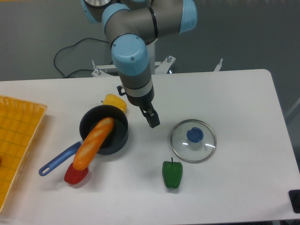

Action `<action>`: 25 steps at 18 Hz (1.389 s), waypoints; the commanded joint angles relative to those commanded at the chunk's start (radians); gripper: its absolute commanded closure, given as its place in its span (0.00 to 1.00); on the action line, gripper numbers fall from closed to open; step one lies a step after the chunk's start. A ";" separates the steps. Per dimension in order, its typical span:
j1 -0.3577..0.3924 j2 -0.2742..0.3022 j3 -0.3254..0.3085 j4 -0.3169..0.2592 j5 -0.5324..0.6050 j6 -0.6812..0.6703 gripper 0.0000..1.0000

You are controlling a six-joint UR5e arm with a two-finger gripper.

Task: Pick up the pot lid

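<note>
Pincer (137,106) is spread, grips nothing. Clear lid (185,149) likely stiff, moderately heavy, slick, breakable; best hold: across blue knob (195,134), not rim (193,162)

On the tabletop (239,101), the lid (191,152) lay right of the pan (92,117), a pepper (172,176) before the lid, a long food piece (95,142) partly in the pan, the crate (16,140) far left.

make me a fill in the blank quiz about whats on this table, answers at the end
The glass lid has a ____ knob.
The pepper in front of the lid is ____.
A long loaf sticks out of the black ____.
Left of the loaf, a blue ____ angles toward the yellow crate.

Answers: blue; green; pot; handle
</note>
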 joint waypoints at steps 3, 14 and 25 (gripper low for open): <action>0.000 0.000 0.002 0.002 -0.006 0.000 0.00; 0.003 0.031 -0.070 0.012 -0.020 -0.008 0.00; 0.017 0.040 -0.115 0.021 -0.020 -0.029 0.00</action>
